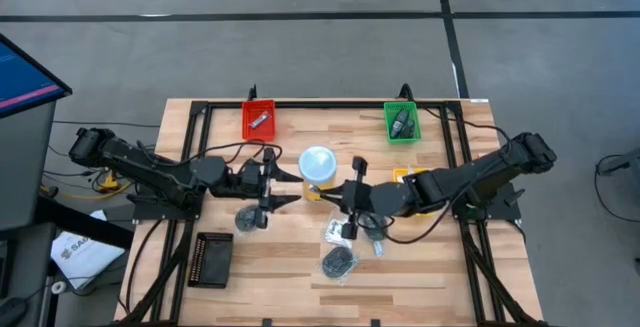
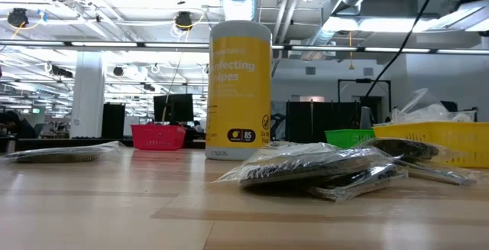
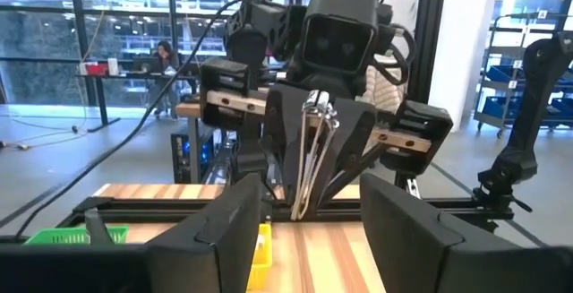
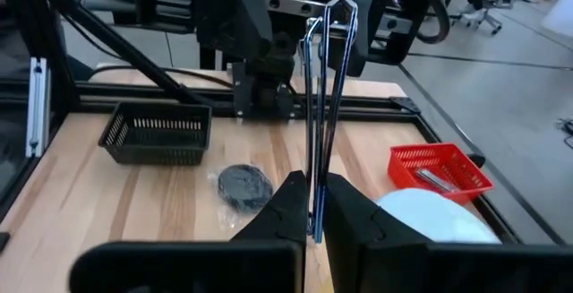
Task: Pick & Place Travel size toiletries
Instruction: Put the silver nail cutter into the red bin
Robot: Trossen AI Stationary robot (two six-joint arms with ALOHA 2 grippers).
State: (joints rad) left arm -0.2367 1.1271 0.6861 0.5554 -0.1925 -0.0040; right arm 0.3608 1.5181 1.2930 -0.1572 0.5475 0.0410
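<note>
My right gripper [image 4: 315, 217] is shut on a thin silvery two-pronged piece [image 4: 320, 105], one of the travel size toiletries. It hangs above the table's middle [image 1: 335, 195] and faces my left gripper [image 1: 290, 187]. The left gripper [image 3: 309, 239] stands open close in front of the piece and touches nothing. Dark bundles in clear bags [image 1: 338, 262] [image 1: 248, 217] and a white sachet [image 1: 333, 232] lie flat on the table. A silvery bit lies in the red tray [image 1: 258, 119], and a dark bottle lies in the green tray [image 1: 402, 122]. My right gripper pinches the silvery piece by its near end [image 4: 315, 205] between the two fingers. The fingers come from the table's right, slanting a little down, and lie along the piece. The piece juts out past the fingertips toward the left gripper, its bent tip [image 3: 302, 211] free and clear of the table.
A tall yellow tub with a white lid [image 1: 318, 164] stands just beyond both grippers. A yellow tray [image 1: 410, 177] sits under the right arm and a black tray [image 1: 212, 259] at the near left. Bagged bundles [image 2: 321, 170] fill the table's near middle.
</note>
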